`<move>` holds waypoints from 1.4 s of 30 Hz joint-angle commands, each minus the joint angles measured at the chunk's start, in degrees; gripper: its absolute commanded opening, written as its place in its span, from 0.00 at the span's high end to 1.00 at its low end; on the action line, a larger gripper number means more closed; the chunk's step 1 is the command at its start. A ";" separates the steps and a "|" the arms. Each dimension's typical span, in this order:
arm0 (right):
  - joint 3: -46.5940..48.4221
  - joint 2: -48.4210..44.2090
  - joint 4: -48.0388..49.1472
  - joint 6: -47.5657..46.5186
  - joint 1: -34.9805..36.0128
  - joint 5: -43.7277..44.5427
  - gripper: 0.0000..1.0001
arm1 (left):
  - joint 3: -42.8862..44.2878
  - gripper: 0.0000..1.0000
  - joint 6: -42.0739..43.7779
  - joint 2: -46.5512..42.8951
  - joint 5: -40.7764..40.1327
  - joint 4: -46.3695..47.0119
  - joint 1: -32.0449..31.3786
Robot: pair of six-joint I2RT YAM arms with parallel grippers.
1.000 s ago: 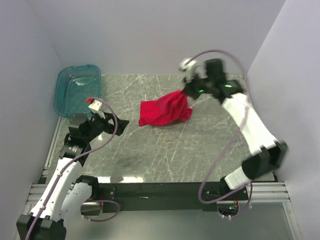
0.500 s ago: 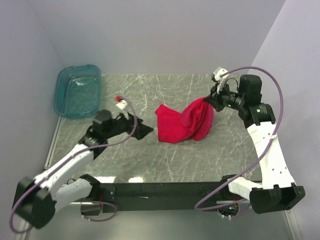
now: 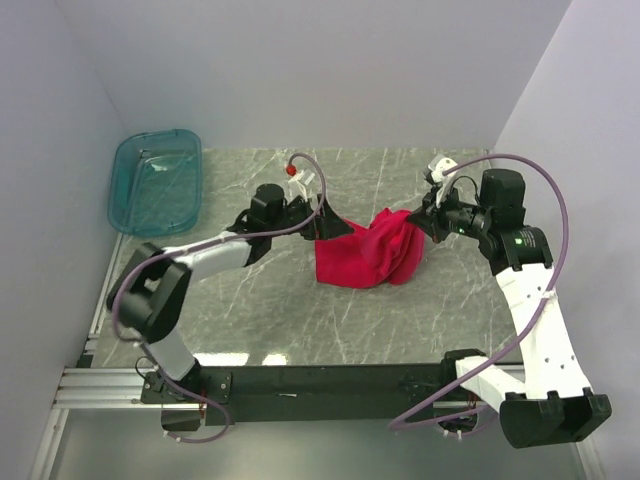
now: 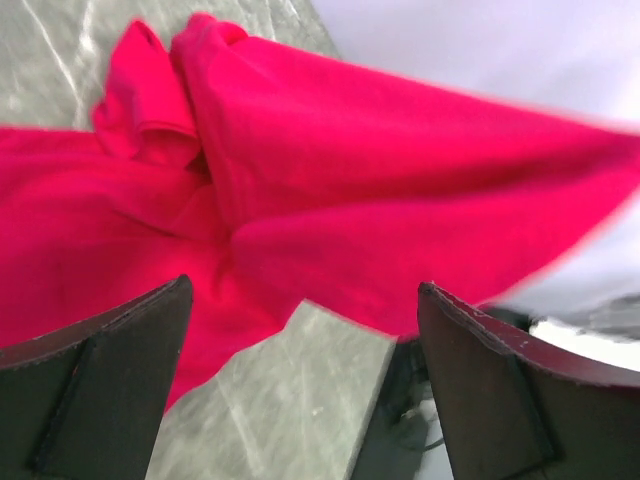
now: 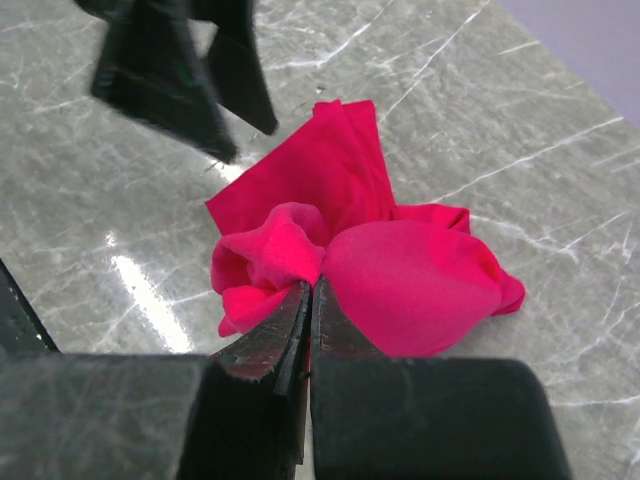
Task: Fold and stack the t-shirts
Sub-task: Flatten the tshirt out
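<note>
Item: red t-shirt [image 3: 358,258], bunched, unfolded, middle of table [image 3: 300,320], toward far edge; long axis left–right.
Right gripper [image 5: 310,292] clamped on raised right-hand fold.
Left gripper [image 3: 328,222] spread wide, empty, at shirt's left edge, facing it; free for opposite-edge grab.

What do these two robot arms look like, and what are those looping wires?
The left arm and right arm have white shells joined by black joints. A thin mauve cable loops loosely along each. Each ends in a black gripper with two flat wedge-shaped fingers: the left gripper and right gripper. Small green lights glow on the right arm.
</note>
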 commanded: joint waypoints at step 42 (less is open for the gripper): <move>8.28 0.69 -2.40 0.13 -3.94 -2.37 1.00 | 13.13 0.32 -2.87 5.61 13.44 0.32 -3.81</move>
